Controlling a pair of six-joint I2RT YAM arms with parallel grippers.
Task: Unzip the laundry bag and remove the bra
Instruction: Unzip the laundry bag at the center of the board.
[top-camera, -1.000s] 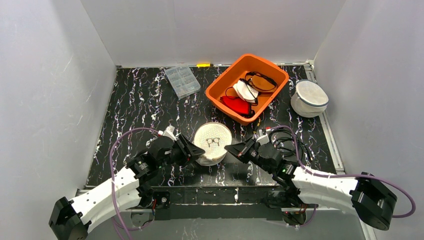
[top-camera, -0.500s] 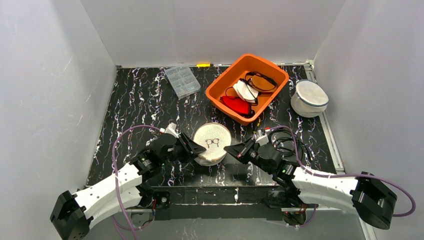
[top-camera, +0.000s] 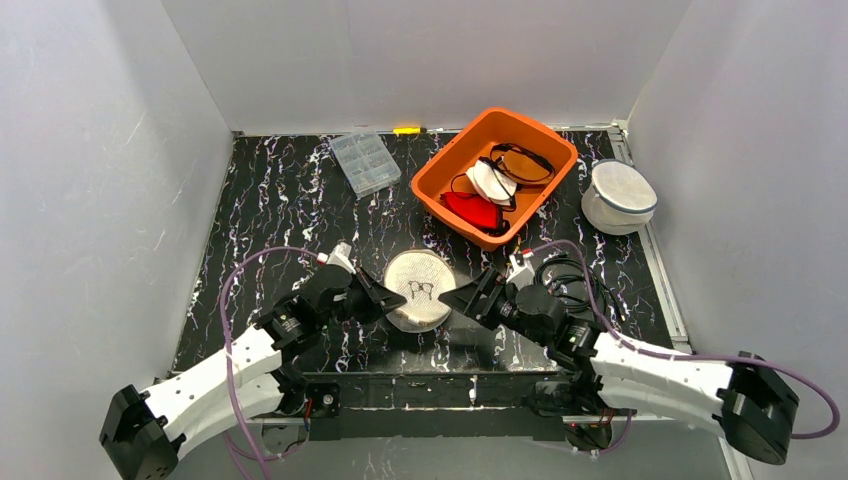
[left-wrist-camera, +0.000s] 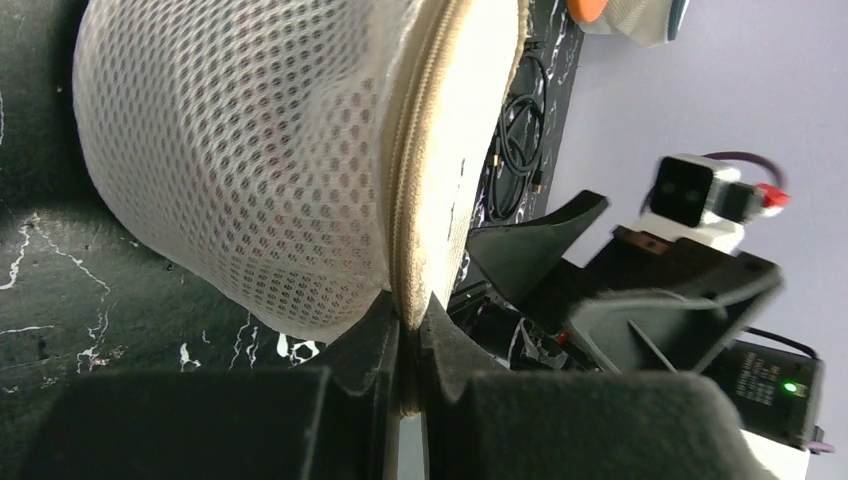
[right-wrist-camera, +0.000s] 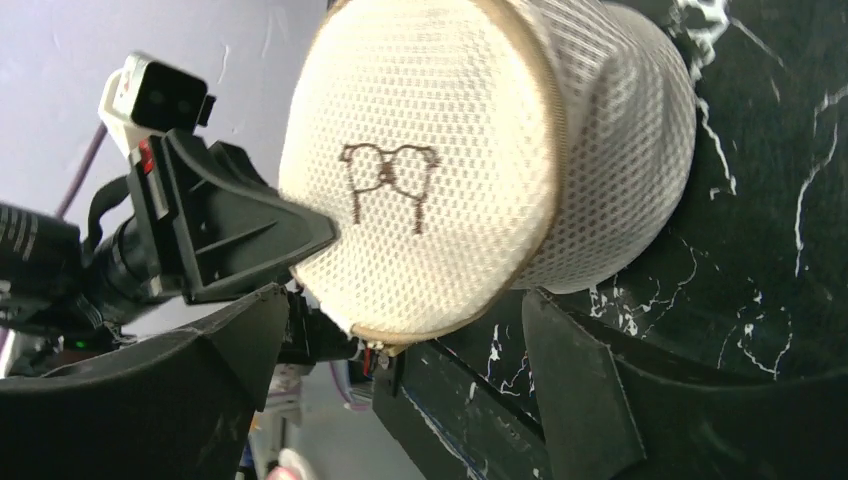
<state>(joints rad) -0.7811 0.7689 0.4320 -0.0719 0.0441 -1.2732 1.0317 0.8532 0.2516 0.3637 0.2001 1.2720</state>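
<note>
A round white mesh laundry bag (top-camera: 420, 290) is sitting on a black marbled table (top-camera: 290, 200), toward 6 o'clock from the table's middle, close to the two robot arms. It is tipping slightly, showing its flat face with a small stitched bra outline.

At the bag's 9 o'clock side, the left gripper (top-camera: 385, 300) is pinching fully shut on the tan zipper seam (left-wrist-camera: 420, 200) that runs round the bag's rim. At the bag's 3 o'clock side, the right gripper (top-camera: 460, 298) is standing wide open, holding nothing, its two fingers straddling the bag's edge without clamping it.

The zipper is looking closed along the stretch in view. Whether the left gripper is holding the slider or only the seam cannot be told. The bra is not showing; it is presumably inside the bag.

An orange bin (top-camera: 495, 175) of garments is lying at 1 o'clock from the bag.

Likely risks: with only one arm gripping, pulling along the zipper could drag or roll the light bag instead of opening it. If the pinch is on cloth rather than the slider, the mesh may stretch or slip free.
</note>
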